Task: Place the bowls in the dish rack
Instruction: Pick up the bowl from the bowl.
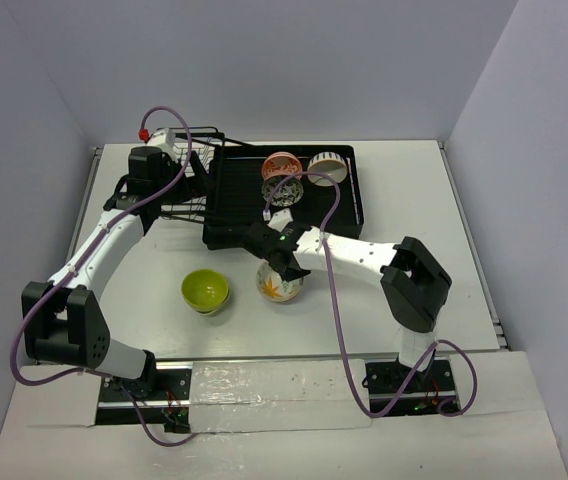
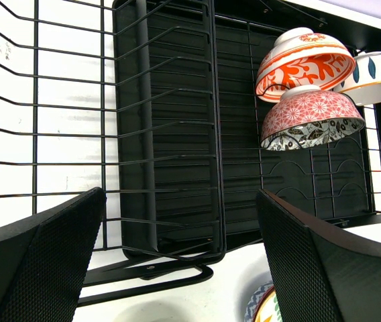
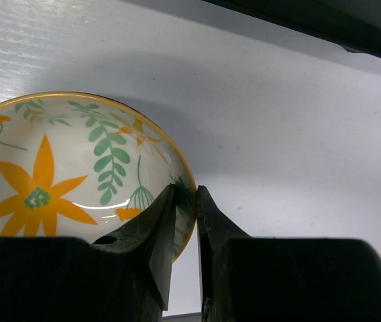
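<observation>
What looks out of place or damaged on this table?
Nothing stands out. Three bowls lean on edge in the dish rack, the green bowl sits upright on the table, and the right gripper pinches the rim of the flowered bowl. No spills or cracks show.

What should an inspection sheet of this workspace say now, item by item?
surface: white table.
job's things: dish rack holds three bowls on edge: orange bowl, pink bowl, teal-leaf bowl; green bowl upright on the table; floral bowl beside it.
clutter: nothing seen.
grippers: left gripper open, facing the rack; right gripper shut on the floral bowl's rim.
cables: purple cables along both arms.
surroundings: plain walls on three sides.
</observation>
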`<action>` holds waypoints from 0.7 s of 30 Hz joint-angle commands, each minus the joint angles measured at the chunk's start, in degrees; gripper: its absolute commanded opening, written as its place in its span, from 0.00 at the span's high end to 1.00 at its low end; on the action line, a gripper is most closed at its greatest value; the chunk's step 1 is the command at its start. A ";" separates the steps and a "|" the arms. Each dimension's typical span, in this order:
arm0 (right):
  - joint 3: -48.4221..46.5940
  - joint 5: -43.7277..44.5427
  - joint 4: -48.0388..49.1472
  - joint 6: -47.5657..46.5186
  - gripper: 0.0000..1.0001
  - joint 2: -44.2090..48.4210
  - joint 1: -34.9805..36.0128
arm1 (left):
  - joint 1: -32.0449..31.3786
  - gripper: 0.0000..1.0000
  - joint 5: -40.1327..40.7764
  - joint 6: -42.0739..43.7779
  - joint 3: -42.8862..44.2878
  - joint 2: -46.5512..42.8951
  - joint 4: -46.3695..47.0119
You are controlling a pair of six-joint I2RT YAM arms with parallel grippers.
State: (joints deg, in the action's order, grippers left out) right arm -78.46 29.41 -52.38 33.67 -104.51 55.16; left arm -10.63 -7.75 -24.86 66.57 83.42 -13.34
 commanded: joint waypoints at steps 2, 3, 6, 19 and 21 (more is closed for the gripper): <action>-1.79 4.34 -4.57 0.96 0.78 -0.43 0.30 | -0.79 0.01 -2.10 -0.98 0.85 1.22 -2.83; -1.88 4.52 -4.66 0.96 0.78 -0.43 0.39 | -0.71 0.01 -2.10 -0.98 0.85 1.22 -2.92; -2.23 5.22 -5.01 1.31 0.79 -0.52 0.39 | -0.79 0.01 -2.18 -1.06 0.85 1.40 -2.83; -4.16 5.13 -5.19 0.61 1.00 0.18 0.74 | -1.32 0.01 -2.10 -0.89 2.16 2.19 -3.62; -4.51 5.04 -5.27 0.43 1.00 0.10 0.74 | -1.41 0.01 -1.92 -0.80 2.34 2.36 -3.88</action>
State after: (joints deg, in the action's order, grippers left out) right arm -80.71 31.62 -55.16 34.44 -104.51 55.72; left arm -11.42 -7.99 -24.86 67.66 84.84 -13.43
